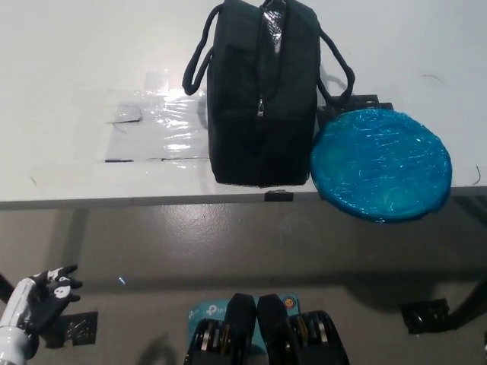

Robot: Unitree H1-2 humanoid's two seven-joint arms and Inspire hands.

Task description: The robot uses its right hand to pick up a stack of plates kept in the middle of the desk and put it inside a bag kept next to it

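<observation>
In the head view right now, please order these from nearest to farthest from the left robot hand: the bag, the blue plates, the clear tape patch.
From the left robot hand, low at the left, below the desk edge:
1. Tape patch, left part of the desk.
2. Bag, desk middle.
3. Plates, right, overhanging the front edge.

- bag (262,95) sits on the desk (68,53), roughly mid-picture
- stack of plates (380,163) is right beside it on the robot's right, touching, hanging over the desk's front edge
- left hand (47,295) is down low at the left, in front of the desk
</observation>
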